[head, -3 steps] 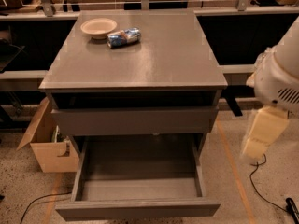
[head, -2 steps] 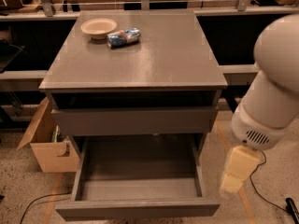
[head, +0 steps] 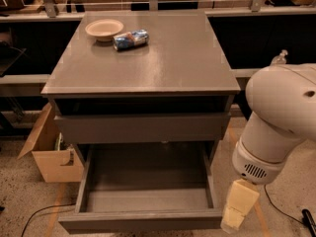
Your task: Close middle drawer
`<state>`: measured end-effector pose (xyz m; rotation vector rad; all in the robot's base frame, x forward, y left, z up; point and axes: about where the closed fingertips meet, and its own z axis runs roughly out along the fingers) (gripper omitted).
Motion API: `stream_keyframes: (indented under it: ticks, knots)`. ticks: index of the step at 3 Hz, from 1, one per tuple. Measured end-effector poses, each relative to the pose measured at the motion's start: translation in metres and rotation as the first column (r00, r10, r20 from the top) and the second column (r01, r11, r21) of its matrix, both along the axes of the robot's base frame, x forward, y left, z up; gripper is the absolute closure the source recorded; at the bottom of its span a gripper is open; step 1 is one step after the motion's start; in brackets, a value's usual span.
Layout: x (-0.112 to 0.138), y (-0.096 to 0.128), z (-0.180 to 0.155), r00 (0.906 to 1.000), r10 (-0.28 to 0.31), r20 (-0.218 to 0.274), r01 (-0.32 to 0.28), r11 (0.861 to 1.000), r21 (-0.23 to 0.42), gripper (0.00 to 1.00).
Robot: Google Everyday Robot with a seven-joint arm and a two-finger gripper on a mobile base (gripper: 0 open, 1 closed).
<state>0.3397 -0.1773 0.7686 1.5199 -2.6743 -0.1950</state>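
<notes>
Middle drawer [head: 138, 222] remains pulled out, just left of gripper [head: 233, 220], which has dropped beside its front corner; grip state open

My smooth cream plastic gripper [head: 240, 207] hangs just right of the wide matt-grey wooden middle drawer [head: 140, 222]. The flat grey cabinet top [head: 163, 63] carries a faint sheen. The blue-and-silver drink can looks glossy, and the brown cardboard box [head: 49, 159] is dull.
</notes>
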Motion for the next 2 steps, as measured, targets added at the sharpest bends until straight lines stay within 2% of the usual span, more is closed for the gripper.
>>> stream_keyframes:
  ticks: [1, 2]
  knots:
    - [-0.011, 0.005, -0.038, 0.9974, -0.047, -0.055, 0.049, 0.998, 0.037, 0.00]
    - [-0.023, 0.012, -0.094, 0.9820, -0.127, -0.140, 0.141, 0.986, 0.094, 0.00]
